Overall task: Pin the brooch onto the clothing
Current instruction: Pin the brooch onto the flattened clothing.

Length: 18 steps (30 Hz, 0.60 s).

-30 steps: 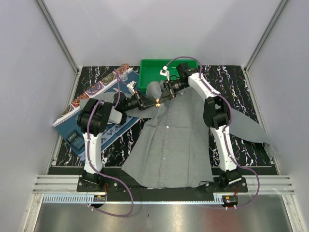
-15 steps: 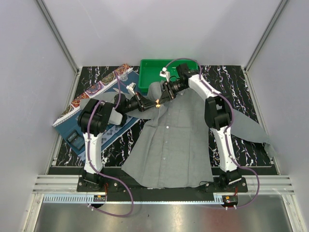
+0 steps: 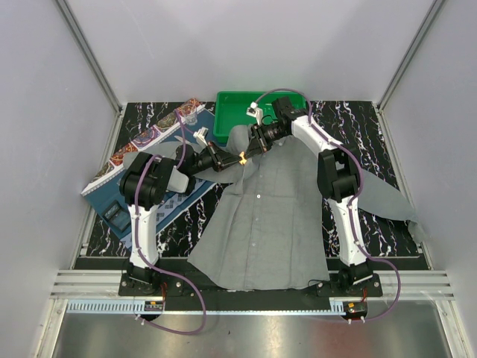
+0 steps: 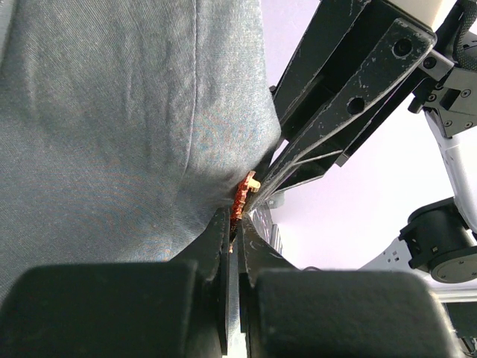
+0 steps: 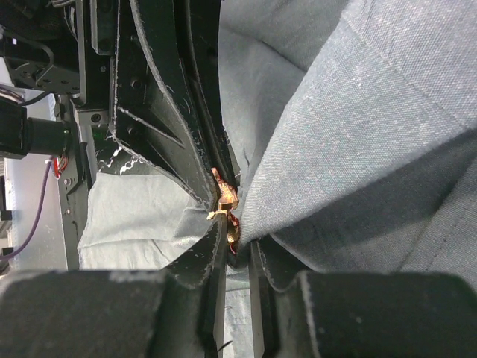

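Left claw [image 4: 232, 227] has its two black fingers pressed together on the lower end of the tiny red-orange flower-like brooch [image 4: 242, 200], which stands edge-on right at its tips. The right claw [image 5: 237, 242] meets it from the opposite side. Its fingers stand a narrow gap apart, with the brooch and a fold of cloth at their tips; whether they actually grip cannot be told.

The bench [image 3: 373, 127] is black with white marble veining. Pale grey walls [image 3: 223, 45] close it in on the left, right and far sides, with slim metal posts running up the corners. A ribbed aluminium rail [image 3: 97, 282] runs along the near edge beside the arm bases.

The large plain grey button-up shirt [image 3: 268, 216] lies flat across the middle of the bench. Its hem is toward the near edge, its collar toward the far edge, and one sleeve reaches toward the right edge. A green plastic tray [image 3: 231, 112] sits at the far edge, just behind the collar. A dark blue patterned placemat [image 3: 179, 198] lies angled along the left side.

The brooch is held against the shirt's raised cloth at the collar end, pinched between the two claws. The grey fabric touches it on one side.
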Each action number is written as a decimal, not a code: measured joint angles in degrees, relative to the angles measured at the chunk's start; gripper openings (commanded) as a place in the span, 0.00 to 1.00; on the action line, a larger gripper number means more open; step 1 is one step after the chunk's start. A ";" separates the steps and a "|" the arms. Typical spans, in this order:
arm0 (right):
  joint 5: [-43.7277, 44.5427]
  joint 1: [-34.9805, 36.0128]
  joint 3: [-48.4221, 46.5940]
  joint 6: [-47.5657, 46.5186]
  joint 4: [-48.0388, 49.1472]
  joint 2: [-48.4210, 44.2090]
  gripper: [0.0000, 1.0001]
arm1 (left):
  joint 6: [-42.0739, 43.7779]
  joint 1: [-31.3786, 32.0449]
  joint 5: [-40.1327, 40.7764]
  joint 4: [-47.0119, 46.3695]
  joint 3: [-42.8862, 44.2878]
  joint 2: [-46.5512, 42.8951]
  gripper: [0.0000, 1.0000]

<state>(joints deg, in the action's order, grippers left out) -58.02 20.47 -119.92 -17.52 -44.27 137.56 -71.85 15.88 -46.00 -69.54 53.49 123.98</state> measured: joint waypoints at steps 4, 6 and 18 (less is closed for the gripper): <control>0.04 0.00 0.00 0.76 0.24 0.00 0.18 | -0.02 -0.11 0.02 0.00 0.00 0.00 0.00; 0.04 0.00 0.00 0.94 0.33 0.00 0.18 | -0.02 -0.15 0.07 0.00 0.00 0.00 0.00; 0.00 -0.02 0.00 1.73 0.74 0.00 0.22 | -0.42 -0.31 0.22 0.00 -0.02 0.00 0.00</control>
<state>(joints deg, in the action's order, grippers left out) -58.02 20.45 -119.92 -15.79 -43.53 137.56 -72.27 15.57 -45.78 -69.54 53.47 123.98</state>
